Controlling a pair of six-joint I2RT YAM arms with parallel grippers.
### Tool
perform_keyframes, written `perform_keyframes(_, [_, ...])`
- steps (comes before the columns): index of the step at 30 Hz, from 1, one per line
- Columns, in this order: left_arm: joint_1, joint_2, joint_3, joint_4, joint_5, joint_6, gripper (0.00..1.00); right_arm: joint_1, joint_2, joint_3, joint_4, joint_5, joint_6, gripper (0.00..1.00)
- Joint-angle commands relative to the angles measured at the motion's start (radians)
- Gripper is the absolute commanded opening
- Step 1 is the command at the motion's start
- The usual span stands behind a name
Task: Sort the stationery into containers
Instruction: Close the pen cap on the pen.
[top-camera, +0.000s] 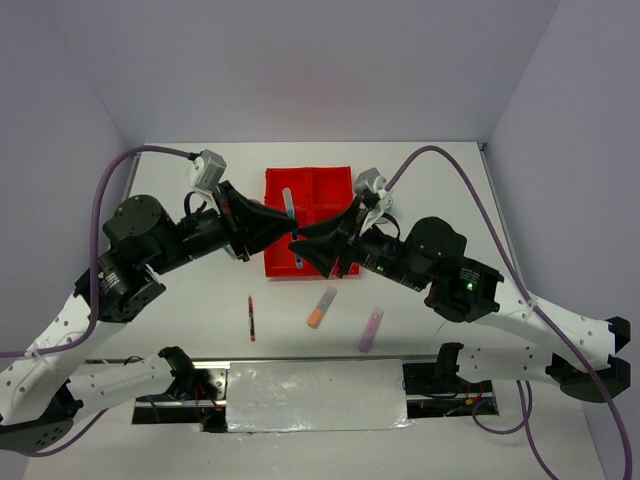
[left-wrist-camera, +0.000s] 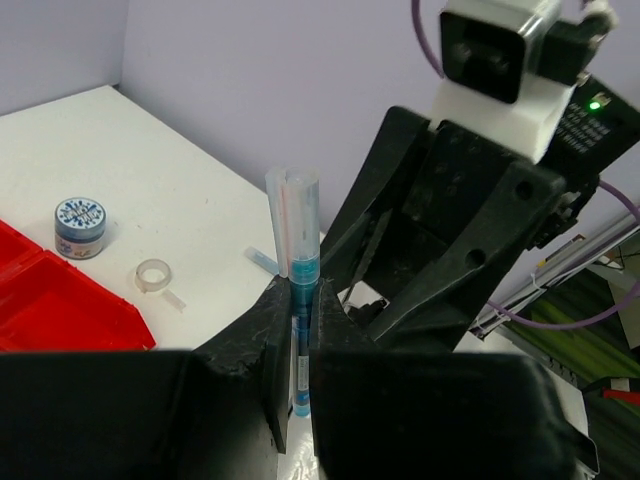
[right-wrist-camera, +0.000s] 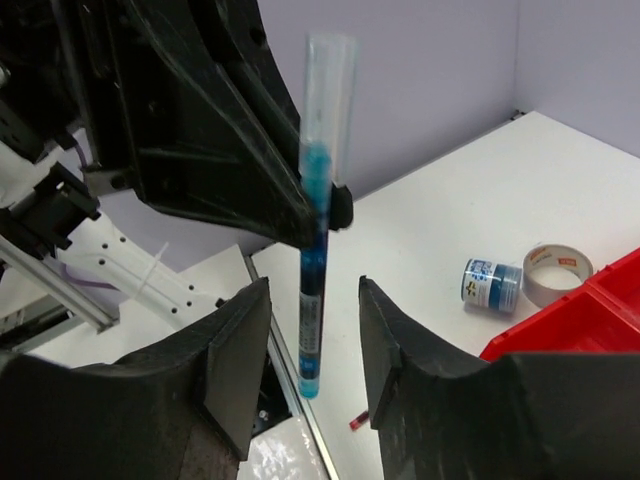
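**Q:** Fig. 1: how is the blue pen (right-wrist-camera: 312, 310) lying relative to the jaws?

**A:** It is standing upright, clamped mid-shaft by the left gripper (left-wrist-camera: 300, 290). Its lower end is hanging between the parted jaws of the right gripper (right-wrist-camera: 312, 290), long axis crossing their closing line.

**Q:** Which arm is nearer, and what is lying below?

**A:** Both are meeting at it; the right probably needs only to close. The red tray (top-camera: 310, 182) is sitting just beyond the jaws, on the white table (top-camera: 450, 330).
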Motion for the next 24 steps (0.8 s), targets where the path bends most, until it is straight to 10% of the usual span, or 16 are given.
perform_keyframes(1, [-0.003,-0.005,0.057,0.034,0.037,0.043,0.00,0.001,-0.018,-0.012,0.028,-0.028,-0.005,0.48])
perform_keyframes(17, [-0.003,-0.003,0.064,0.057,0.072,0.032,0.00,-0.002,0.008,-0.003,0.071,-0.077,-0.002,0.52])
perform_keyframes(24, [-0.004,-0.012,0.039,0.082,0.084,0.020,0.00,-0.001,0.064,0.045,0.071,-0.118,-0.007,0.30])
